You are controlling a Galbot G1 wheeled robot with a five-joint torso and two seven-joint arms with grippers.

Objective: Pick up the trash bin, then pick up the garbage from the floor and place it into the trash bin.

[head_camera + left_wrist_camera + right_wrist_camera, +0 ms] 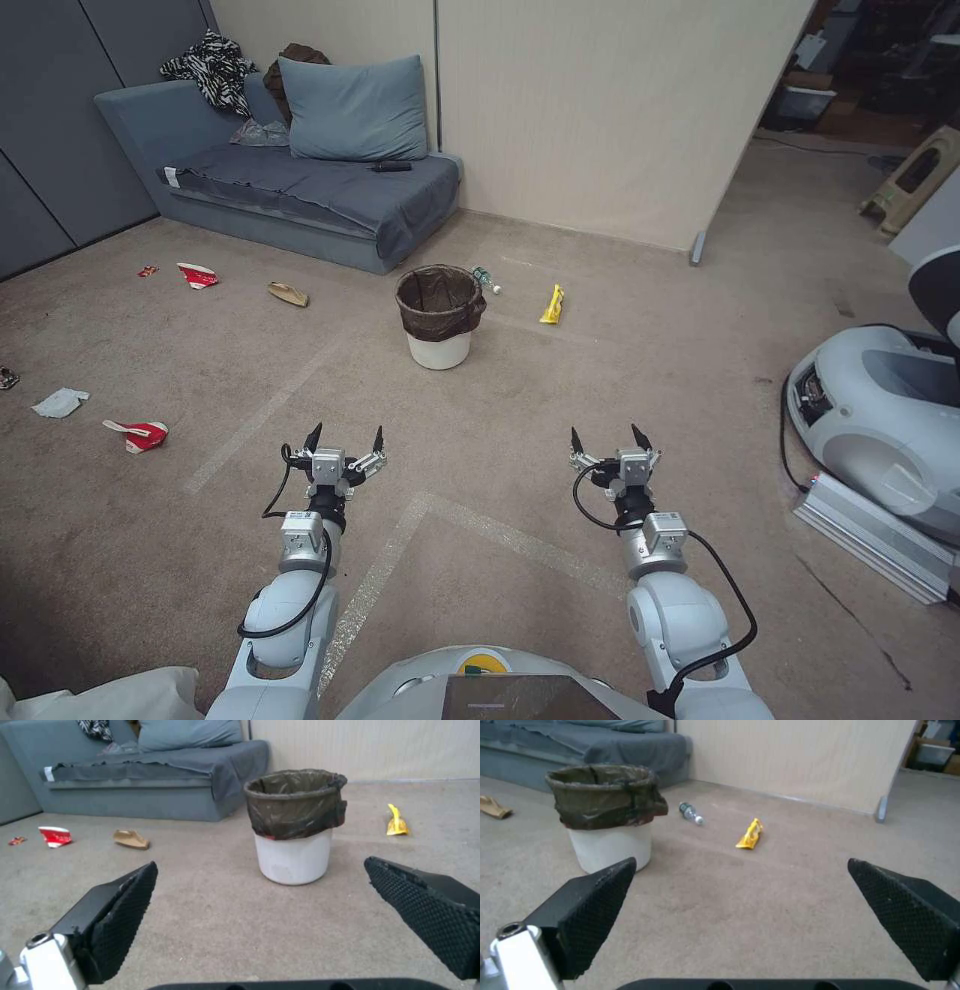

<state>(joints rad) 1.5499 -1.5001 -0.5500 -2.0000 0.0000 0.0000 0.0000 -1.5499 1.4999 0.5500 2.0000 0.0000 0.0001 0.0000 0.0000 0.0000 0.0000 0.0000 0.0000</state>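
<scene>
Approach step: both the left pincer [346, 438] and right pincer [606, 439] hang spread, well short of the trash bin [439, 316]; closing that gap comes first.

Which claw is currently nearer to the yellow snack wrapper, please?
Right. The right claw sits short of the yellow snack wrapper, slightly to its right; the left claw is farther off, well to its left.

Trash bin [439, 316]: on the floor, in front of the sofa [290, 180].
Bottle [485, 279]: just right of the bin, behind it.
Snack wrapper [552, 304]: right of the bottle.
Paper bag [288, 294]: left of the bin.
Cup [197, 275]: left of the bag.
</scene>
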